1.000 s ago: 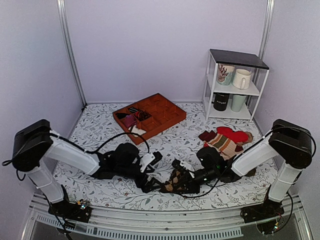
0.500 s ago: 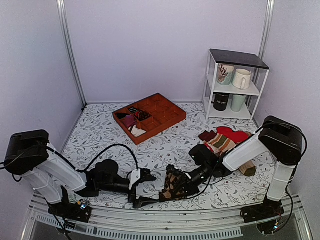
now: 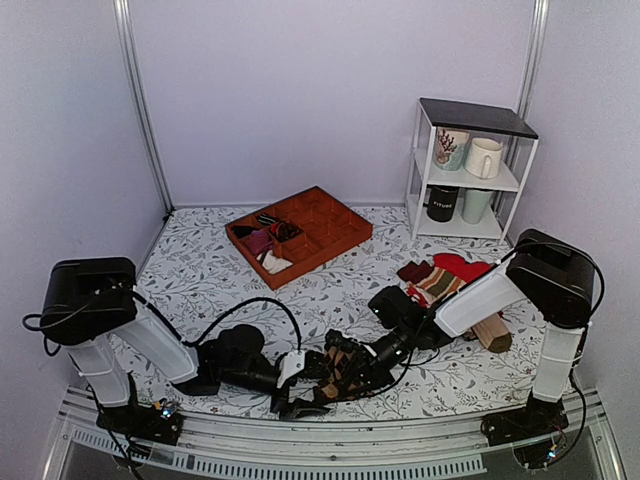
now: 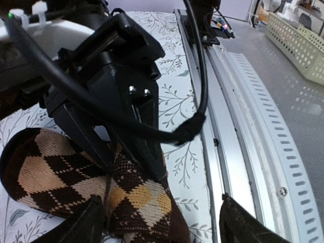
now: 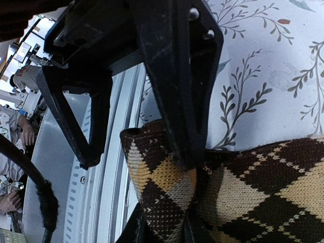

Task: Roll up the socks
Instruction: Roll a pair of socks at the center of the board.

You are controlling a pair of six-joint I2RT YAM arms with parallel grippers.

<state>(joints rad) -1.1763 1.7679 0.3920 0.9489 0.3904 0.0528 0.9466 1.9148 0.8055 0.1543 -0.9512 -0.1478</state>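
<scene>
Well, the socks (image 3: 343,368) lie bunched at the near edge of the surface (image 3: 330,285). The right pincer (image 5: 162,229) is clenched on their folded argyle end, likely to pin the roll. The left pincer (image 4: 164,225) is released, straddling the fabric, seemingly ready to bite.

Seen from above, the socks (image 3: 355,378) at the near edge of the table (image 3: 200,260) are mostly hidden under the right gripper (image 3: 338,360). Both wrist views cut them off at the bottom edge. What lies in the tray (image 3: 330,258) is too small to name.
</scene>
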